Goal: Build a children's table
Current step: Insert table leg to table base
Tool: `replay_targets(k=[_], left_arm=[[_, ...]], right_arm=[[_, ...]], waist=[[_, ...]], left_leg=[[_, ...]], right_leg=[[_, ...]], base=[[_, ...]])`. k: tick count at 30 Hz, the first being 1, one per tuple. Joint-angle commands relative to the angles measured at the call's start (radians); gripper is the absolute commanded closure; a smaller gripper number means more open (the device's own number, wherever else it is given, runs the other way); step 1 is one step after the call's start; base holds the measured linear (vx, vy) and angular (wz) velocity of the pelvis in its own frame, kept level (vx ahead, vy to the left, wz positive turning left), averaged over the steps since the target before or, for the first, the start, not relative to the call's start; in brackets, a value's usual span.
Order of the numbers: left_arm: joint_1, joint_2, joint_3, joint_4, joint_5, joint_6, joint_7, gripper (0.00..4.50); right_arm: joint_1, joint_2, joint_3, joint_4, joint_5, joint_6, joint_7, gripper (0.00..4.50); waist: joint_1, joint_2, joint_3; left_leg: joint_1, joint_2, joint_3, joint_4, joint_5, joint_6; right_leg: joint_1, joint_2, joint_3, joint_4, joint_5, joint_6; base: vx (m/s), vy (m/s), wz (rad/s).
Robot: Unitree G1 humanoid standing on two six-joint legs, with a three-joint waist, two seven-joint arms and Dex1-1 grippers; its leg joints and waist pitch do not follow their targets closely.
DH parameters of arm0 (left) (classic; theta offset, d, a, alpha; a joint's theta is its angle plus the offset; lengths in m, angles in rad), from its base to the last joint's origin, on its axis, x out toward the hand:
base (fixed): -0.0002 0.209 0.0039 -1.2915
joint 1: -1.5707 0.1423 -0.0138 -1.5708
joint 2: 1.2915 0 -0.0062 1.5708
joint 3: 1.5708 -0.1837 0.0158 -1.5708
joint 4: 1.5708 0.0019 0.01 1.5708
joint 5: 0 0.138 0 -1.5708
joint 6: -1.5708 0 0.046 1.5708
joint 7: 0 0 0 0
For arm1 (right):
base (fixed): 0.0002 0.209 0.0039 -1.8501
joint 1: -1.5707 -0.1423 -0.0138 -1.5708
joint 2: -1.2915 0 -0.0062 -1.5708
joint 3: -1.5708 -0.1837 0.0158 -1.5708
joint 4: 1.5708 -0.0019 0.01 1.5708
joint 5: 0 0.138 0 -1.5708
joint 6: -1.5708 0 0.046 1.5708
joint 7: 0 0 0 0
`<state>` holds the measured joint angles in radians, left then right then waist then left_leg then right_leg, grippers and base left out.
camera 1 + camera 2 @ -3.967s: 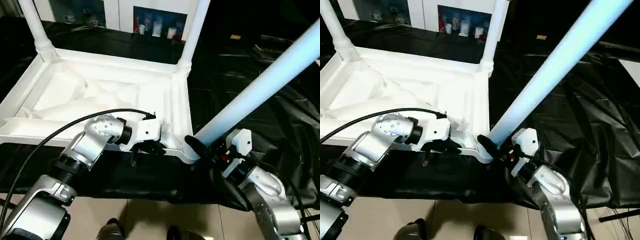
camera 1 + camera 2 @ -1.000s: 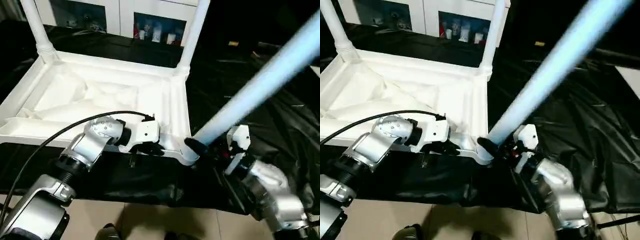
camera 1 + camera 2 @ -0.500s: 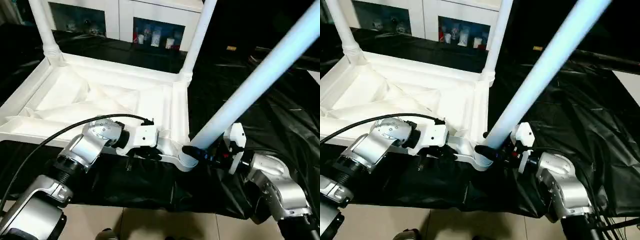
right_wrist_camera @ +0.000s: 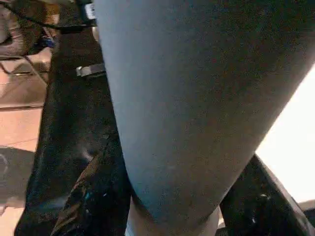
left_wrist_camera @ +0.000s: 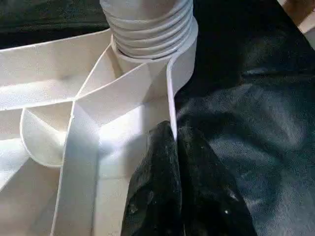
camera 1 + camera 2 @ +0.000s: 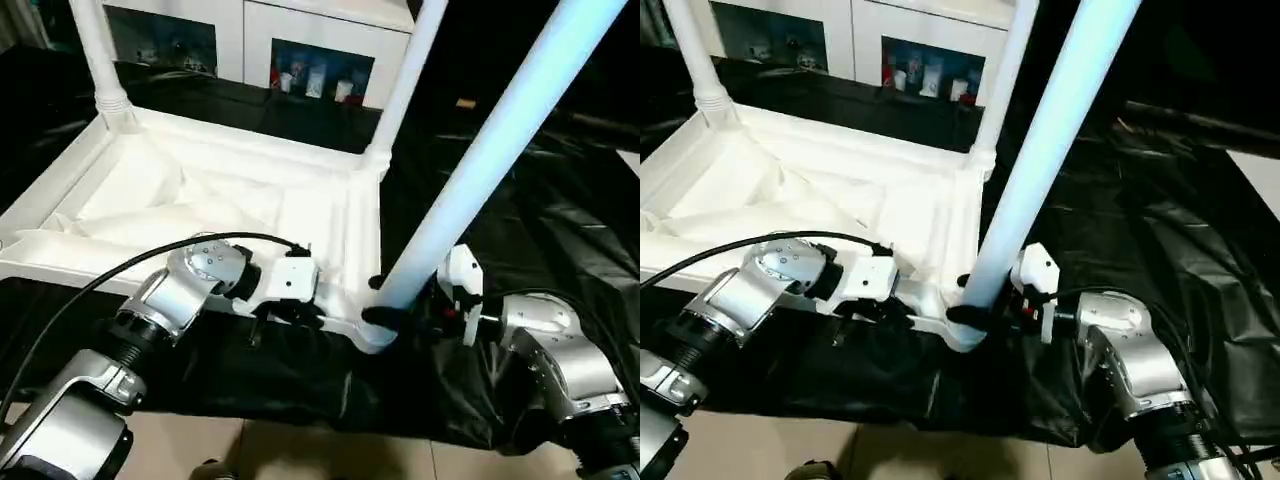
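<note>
Two legs already stand in the far corners; I'm seating a third in the near one.
My left gripper [image 6: 300,312], reaching in level, pinches the rim of the upturned table [image 6: 215,200] on the black surface [image 6: 560,210], steadying it. My right gripper [image 6: 400,312], wrist turned inward, clasps the leg [image 6: 470,175] low, leaning in its socket [image 5: 150,29].

Upturned children's table [image 6: 215,195] on the work table [image 6: 560,200] (two legs [image 6: 412,75] behind), cabinet [image 6: 300,40] beyond.

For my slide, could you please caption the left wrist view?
Left tool pinching the upturned children's table rim beside a threaded leg socket.
</note>
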<state>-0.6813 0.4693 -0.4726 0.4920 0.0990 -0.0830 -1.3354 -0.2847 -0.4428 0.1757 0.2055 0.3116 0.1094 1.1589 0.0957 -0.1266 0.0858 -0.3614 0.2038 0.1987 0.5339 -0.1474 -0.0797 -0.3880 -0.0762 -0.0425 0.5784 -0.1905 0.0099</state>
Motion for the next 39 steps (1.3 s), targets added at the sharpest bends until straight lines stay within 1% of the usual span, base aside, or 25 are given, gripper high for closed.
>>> replay_targets(k=[1,5,8,12,15,17,20,21,23,24,25,26,27,28,29,30,31,32,33,34,35,36,37,38,39], left_arm=[[-0.019,0.012,-0.021,0.024,0.045,-0.013,0.014,4.5],[-0.026,0.009,-0.021,0.038,0.046,-0.016,0.015,4.5],[-0.028,0.01,-0.019,0.043,0.045,-0.017,0.007,4.5],[-0.033,0.01,-0.015,0.052,0.045,-0.017,0.003,4.5],[-0.036,0.01,-0.014,0.059,0.045,-0.016,0.005,4.5],[-0.04,0.003,0.001,0.066,0.038,0.016,0.026,4.5],[-0.038,-0.002,0.019,0.072,0.037,0.065,0.061,4.5],[-0.036,-0.006,0.03,0.073,0.032,0.096,0.074,4.5],[-0.036,-0.01,0.039,0.076,0.029,0.127,0.091,4.5],[-0.037,-0.014,0.046,0.078,0.025,0.147,0.101,4.5],[-0.038,-0.019,0.052,0.08,0.02,0.168,0.11,4.5],[-0.038,-0.021,0.055,0.081,0.019,0.178,0.115,4.5],[-0.039,-0.023,0.057,0.081,0.018,0.186,0.119,4.5],[-0.043,-0.029,0.06,0.086,0.023,0.201,0.137,4.5],[-0.043,-0.03,0.061,0.087,0.024,0.205,0.141,4.5],[-0.047,-0.041,0.069,0.093,0.032,0.234,0.17,4.5],[-0.048,-0.049,0.074,0.093,0.035,0.256,0.188,4.5],[-0.049,-0.056,0.078,0.093,0.04,0.273,0.205,4.5],[-0.049,-0.062,0.082,0.091,0.043,0.291,0.222,4.5],[-0.049,-0.065,0.083,0.089,0.045,0.3,0.23,4.5],[-0.05,-0.072,0.085,0.088,0.048,0.318,0.249,4.5],[-0.051,-0.077,0.086,0.088,0.05,0.33,0.261,4.5],[-0.052,-0.079,0.087,0.089,0.051,0.334,0.266,4.5],[-0.053,-0.086,0.089,0.09,0.053,0.346,0.283,4.5],[-0.055,-0.096,0.093,0.092,0.055,0.362,0.304,4.5]], right_arm=[[0.082,-0.001,0.172,0.092,-0.085,0.064,0.078,2.64],[0.08,0.002,0.167,0.096,-0.083,0.064,0.086,2.64],[0.079,0.004,0.169,0.104,-0.09,0.057,0.09,2.64],[0.064,0.036,0.142,0.133,-0.082,0.067,0.038,2.64],[0.058,0.047,0.131,0.147,-0.083,0.07,0.009,2.64],[0.044,0.079,0.092,0.184,-0.076,0.073,-0.059,2.64],[0.036,0.115,0.049,0.211,-0.076,0.078,-0.156,2.64],[0.03,0.131,0.034,0.23,-0.089,0.076,-0.209,2.64],[0.025,0.147,0.022,0.25,-0.1,0.065,-0.25,2.64],[0.018,0.158,0.014,0.27,-0.112,0.061,-0.289,2.64],[0.01,0.168,0.009,0.291,-0.124,0.057,-0.323,2.64],[0.006,0.172,0.007,0.301,-0.13,0.054,-0.337,2.64],[0.004,0.175,0.007,0.308,-0.135,0.05,-0.346,2.64],[-0.004,0.183,0.007,0.326,-0.148,0.047,-0.375,2.64],[-0.007,0.185,0.007,0.33,-0.151,0.046,-0.382,2.64],[-0.022,0.202,0.004,0.36,-0.172,0.038,-0.438,2.65],[-0.033,0.214,-0.001,0.379,-0.179,0.036,-0.474,2.65],[-0.043,0.226,-0.007,0.394,-0.18,0.035,-0.503,2.65],[-0.055,0.238,-0.013,0.412,-0.184,0.032,-0.537,2.65],[-0.061,0.245,-0.016,0.421,-0.186,0.031,-0.555,2.65],[-0.078,0.258,-0.026,0.446,-0.187,0.029,-0.589,2.65],[-0.089,0.267,-0.033,0.464,-0.187,0.028,-0.61,2.65],[-0.096,0.271,-0.037,0.473,-0.186,0.028,-0.621,2.65],[-0.116,0.283,-0.051,0.5,-0.183,0.03,-0.656,2.65],[-0.144,0.298,-0.069,0.538,-0.177,0.032,-0.703,2.65]], waist=[[0.0,0.023,-0.034],[-0.001,0.024,-0.029],[0.0,0.03,-0.029],[-0.002,0.029,-0.029],[-0.006,0.03,-0.023],[-0.009,0.031,-0.021],[-0.015,0.031,-0.016],[-0.02,0.034,-0.012],[-0.022,0.037,-0.007],[-0.029,0.044,-0.001],[-0.051,0.05,-0.002],[-0.051,0.05,-0.002],[-0.056,0.068,0.005],[-0.061,0.08,0.009],[-0.054,0.089,0.015],[0.001,0.092,0.014],[-0.008,0.038,0.01],[-0.002,0.008,0.018],[-0.008,0.008,0.017],[-0.001,0.029,0.012],[-0.009,0.058,0.002],[-0.023,0.058,0.003],[-0.03,0.061,-0.003],[-0.032,0.059,-0.001],[-0.032,0.065,0.005]], left_leg=[[0.018,0.037,-0.016,-0.057,-0.302,0.02],[0.023,0.04,-0.021,-0.064,-0.378,0.0],[0.023,0.041,-0.023,-0.066,-0.378,-0.004],[0.022,0.04,-0.022,-0.066,-0.38,-0.004],[0.024,0.04,-0.027,-0.071,-0.445,-0.017],[0.025,0.04,-0.031,-0.073,-0.472,-0.026],[0.024,0.038,-0.044,-0.078,-0.533,-0.041],[0.025,0.039,-0.051,-0.08,-0.564,-0.048],[0.03,0.037,-0.057,-0.079,-0.605,-0.052],[0.041,0.034,-0.065,-0.076,-0.663,-0.056],[0.032,0.036,-0.084,-0.089,-0.734,-0.066],[0.032,0.036,-0.084,-0.089,-0.734,-0.066],[0.029,0.043,-0.095,-0.109,-0.813,-0.08],[0.0,0.054,-0.103,-0.144,-0.909,-0.093],[-0.032,0.063,-0.095,-0.19,-0.976,-0.097],[-0.069,0.059,-0.045,-0.222,-1.014,-0.088],[-0.005,0.035,-0.02,-0.178,-0.838,-0.075],[0.061,0.006,-0.033,-0.062,-0.674,-0.081],[0.048,-0.031,-0.085,0.093,-0.173,0.004],[-0.048,-0.007,-0.11,0.033,-0.044,-0.018],[-0.014,0.025,-0.107,-0.052,-0.176,-0.067],[-0.007,0.027,-0.106,-0.068,-0.278,-0.075],[0.016,0.028,-0.093,-0.073,-0.417,-0.076],[0.021,0.028,-0.088,-0.077,-0.449,-0.066],[0.03,0.027,-0.084,-0.078,-0.489,-0.064]], right_leg=[[0.019,-0.06,0.038,-0.055,-0.175,-0.209],[0.015,-0.067,0.04,-0.068,-0.314,-0.183],[0.014,-0.066,0.04,-0.067,-0.302,-0.183],[0.014,-0.064,0.04,-0.066,-0.287,-0.188],[0.009,-0.068,0.04,-0.077,-0.395,-0.17],[0.005,-0.07,0.041,-0.082,-0.443,-0.159],[0.002,-0.078,0.036,-0.096,-0.597,-0.116],[-0.002,-0.081,0.033,-0.104,-0.665,-0.093],[-0.008,-0.082,0.028,-0.114,-0.721,-0.079],[-0.016,-0.081,0.016,-0.129,-0.776,-0.066],[0.011,-0.077,-0.017,-0.132,-0.735,-0.061],[0.011,-0.077,-0.017,-0.132,-0.735,-0.061],[0.022,-0.067,-0.037,-0.126,-0.673,-0.071],[0.058,-0.052,-0.05,-0.069,-0.524,-0.09],[0.086,-0.032,-0.061,-0.004,-0.429,-0.103],[0.1,-0.006,-0.051,0.103,-0.223,-0.096],[0.035,-0.038,0.017,0.049,-0.479,-0.074],[-0.048,-0.1,0.034,-0.087,-0.834,-0.051],[-0.037,-0.188,0.061,-0.174,-1.083,-0.074],[0.07,-0.187,0.038,-0.113,-0.926,-0.093],[0.048,-0.1,-0.005,-0.074,-0.602,-0.132],[0.038,-0.071,-0.01,-0.055,-0.481,-0.143],[0.034,-0.068,-0.004,-0.054,-0.377,-0.174],[0.033,-0.073,-0.001,-0.06,-0.392,-0.179],[0.024,-0.078,0.002,-0.07,-0.442,-0.182]], base=[[0.0,0.0,0.0],[0.0,0.0,0.0],[0.0,0.0,0.0],[0.0,0.0,0.0],[0.0,0.0,0.0],[0.0,0.0,0.0],[-0.035,0.003,-0.07],[-0.055,0.008,-0.13],[-0.083,0.012,-0.1],[-0.094,0.014,-0.09],[-0.099,0.033,-0.14],[-0.091,0.053,-0.2],[-0.091,0.053,-0.2],[-0.132,0.053,-0.18],[-0.132,0.024,0.03],[-0.132,0.024,0.03],[-0.032,-0.048,0.18],[0.033,-0.082,-0.14],[0.033,-0.082,-0.14],[0.065,0.004,-0.5],[0.008,0.038,-0.31],[0.008,0.038,-0.31],[-0.07,-0.009,0.04],[-0.054,-0.019,0.12],[-0.054,-0.019,0.12]])
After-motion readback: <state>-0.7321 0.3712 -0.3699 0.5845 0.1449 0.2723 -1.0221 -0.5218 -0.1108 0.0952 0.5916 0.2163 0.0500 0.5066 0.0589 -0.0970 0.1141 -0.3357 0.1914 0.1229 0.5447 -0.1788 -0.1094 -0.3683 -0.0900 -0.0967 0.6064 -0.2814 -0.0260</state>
